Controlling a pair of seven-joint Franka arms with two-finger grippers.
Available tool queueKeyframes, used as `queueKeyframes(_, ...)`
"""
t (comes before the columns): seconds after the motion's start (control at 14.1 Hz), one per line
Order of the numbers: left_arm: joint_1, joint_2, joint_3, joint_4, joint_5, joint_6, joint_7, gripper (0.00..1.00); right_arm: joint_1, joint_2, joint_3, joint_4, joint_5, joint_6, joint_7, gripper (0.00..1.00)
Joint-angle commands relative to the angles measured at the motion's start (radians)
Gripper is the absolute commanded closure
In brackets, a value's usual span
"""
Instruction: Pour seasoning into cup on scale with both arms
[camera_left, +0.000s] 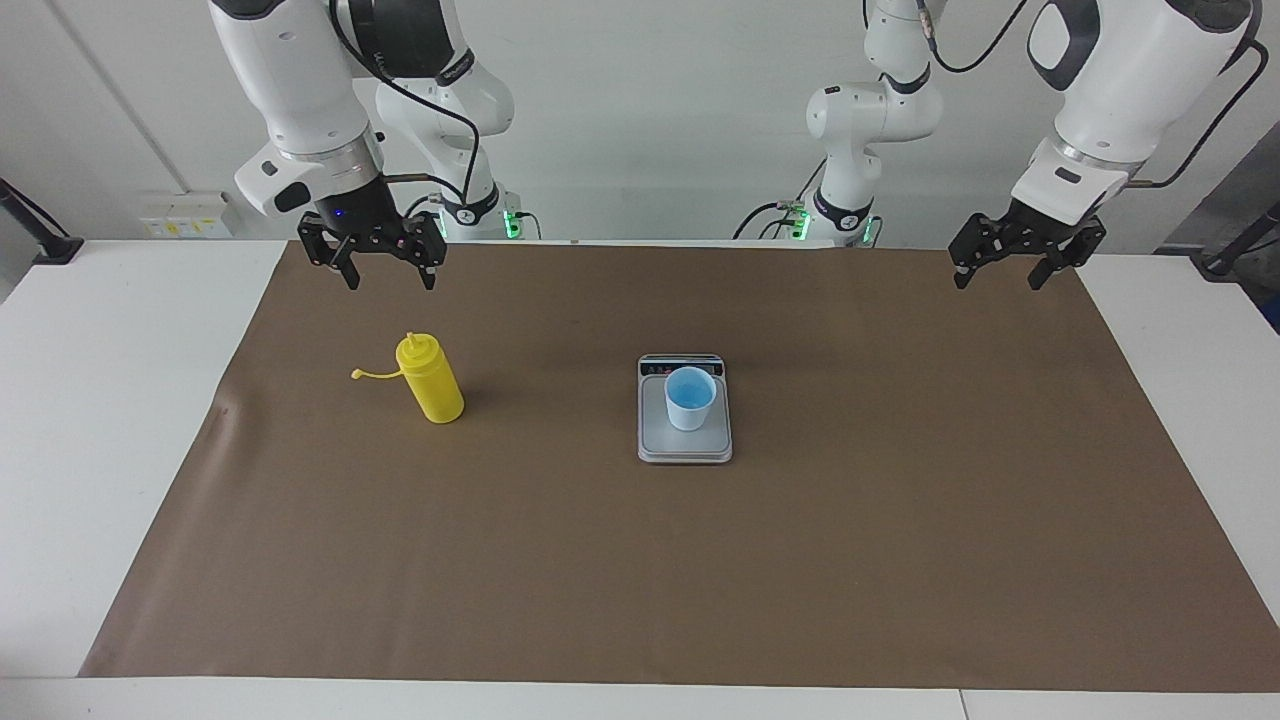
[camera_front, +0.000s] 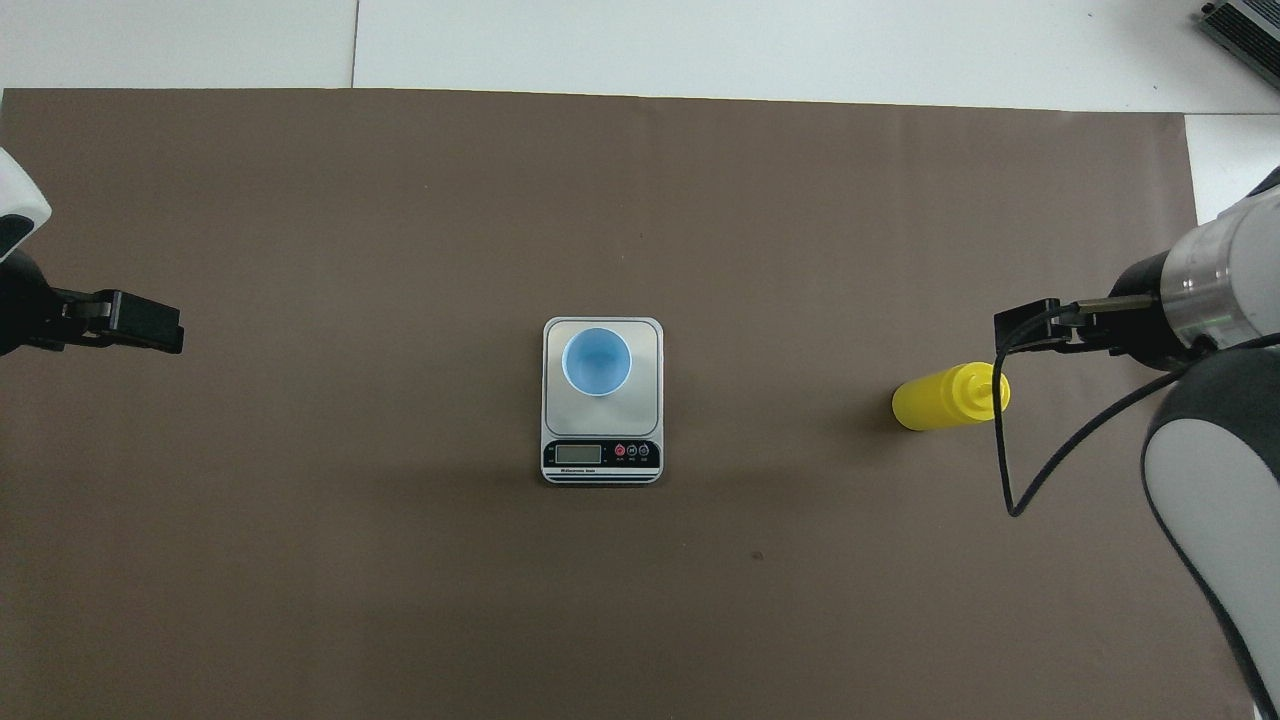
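The yellow seasoning bottle (camera_left: 432, 385) (camera_front: 945, 397) stands upright on the brown mat toward the right arm's end of the table, its cap strap sticking out sideways. My right gripper (camera_left: 388, 285) (camera_front: 1000, 328) hangs open in the air above the mat close to the bottle's top, clear of it and holding nothing. The light-blue cup (camera_left: 689, 398) (camera_front: 596, 361) stands on the grey plate of the scale (camera_left: 685, 445) (camera_front: 600, 420) at the mat's middle. My left gripper (camera_left: 995, 283) (camera_front: 150, 325) waits open and empty above the mat's edge at the left arm's end.
A brown mat (camera_left: 640, 570) covers most of the white table (camera_left: 110, 400). A black cable loop (camera_front: 1010, 480) dangles from the right arm beside the bottle. A dark device (camera_front: 1245, 25) lies on the table, at the top corner of the overhead view.
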Motion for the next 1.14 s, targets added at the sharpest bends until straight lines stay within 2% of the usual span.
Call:
queueKeyframes(0.0,0.01,-0.03,-0.005,-0.034,0.017,0.01,0.008,0.0,-0.001,-0.022,0.003,-0.023,-0.017,-0.006,0.009,0.0)
queueKeyframes(0.36,0.01,-0.03,-0.005,-0.034,0.017,0.01,0.008,0.0,-0.027,-0.022,0.003,-0.025,0.004,-0.012,0.018,0.0)
queueKeyframes(0.71,0.01,-0.03,-0.005,-0.034,0.017,0.01,0.008,0.0,-0.027,-0.022,0.003,-0.012,0.007,-0.077,0.065,0.0)
queueKeyframes(1.07,0.01,-0.03,-0.005,-0.034,0.017,0.01,0.008,0.0,-0.022,-0.023,0.004,-0.019,0.007,-0.072,0.082,0.0)
